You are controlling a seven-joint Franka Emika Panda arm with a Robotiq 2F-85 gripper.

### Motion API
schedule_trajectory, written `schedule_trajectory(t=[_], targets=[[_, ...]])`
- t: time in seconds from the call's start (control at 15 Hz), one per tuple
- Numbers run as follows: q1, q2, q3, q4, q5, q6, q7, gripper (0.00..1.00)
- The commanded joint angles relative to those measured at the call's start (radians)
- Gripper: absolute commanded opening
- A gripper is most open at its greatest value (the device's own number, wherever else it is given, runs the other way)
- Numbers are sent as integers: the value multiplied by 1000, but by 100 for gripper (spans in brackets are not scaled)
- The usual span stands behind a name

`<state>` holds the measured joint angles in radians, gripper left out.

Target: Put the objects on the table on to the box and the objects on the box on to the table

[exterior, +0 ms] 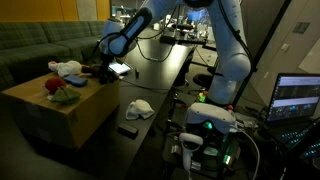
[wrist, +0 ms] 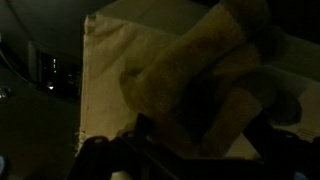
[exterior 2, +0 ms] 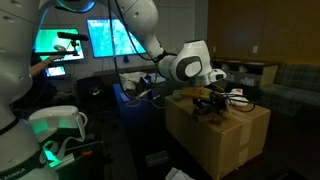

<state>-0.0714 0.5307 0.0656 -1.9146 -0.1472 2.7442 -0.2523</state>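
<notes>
— How far along is the swap being judged to be, biggest thing first?

— Hardly begun, it is being judged. The dark bench [exterior: 165, 75] is being used as one side of the exchange and the cardboard box [exterior: 55, 118] beside it as the other. The arm [exterior 2: 185, 66] is being stretched out over the box top.

— And the jaws?

— They are being held low over the box top, close to a soft toy [wrist: 200, 80] that is filling the wrist view. They are almost fully released, though that view is being lost to darkness along its lower edge.

— What is being counted as left?

— Nearly everything. A white soft toy [exterior: 65, 68], not the same one, and a red and green thing [exterior: 60, 92] are being shown on the box, so that half is being counted as undone. A white crumpled thing [exterior: 138, 108] and a smaller dark flat thing [exterior: 128, 130] are being shown on the bench near the box, well apart from the jaws. Neither is being touched, and both are yet to be put up.
</notes>
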Motion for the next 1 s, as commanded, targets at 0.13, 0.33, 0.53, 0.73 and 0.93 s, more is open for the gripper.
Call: schedule_trajectory(t=[0.13, 0.33, 0.53, 0.73, 0.93], targets=[[-47, 15, 39, 2, 52, 17, -84, 51], [-55, 17, 40, 0, 56, 21, -93, 27], [-60, 13, 42, -7, 60, 22, -94, 12], [-52, -6, 29, -23, 50, 18, -80, 12], [-57, -69, 17, -86, 41, 29, -78, 13]])
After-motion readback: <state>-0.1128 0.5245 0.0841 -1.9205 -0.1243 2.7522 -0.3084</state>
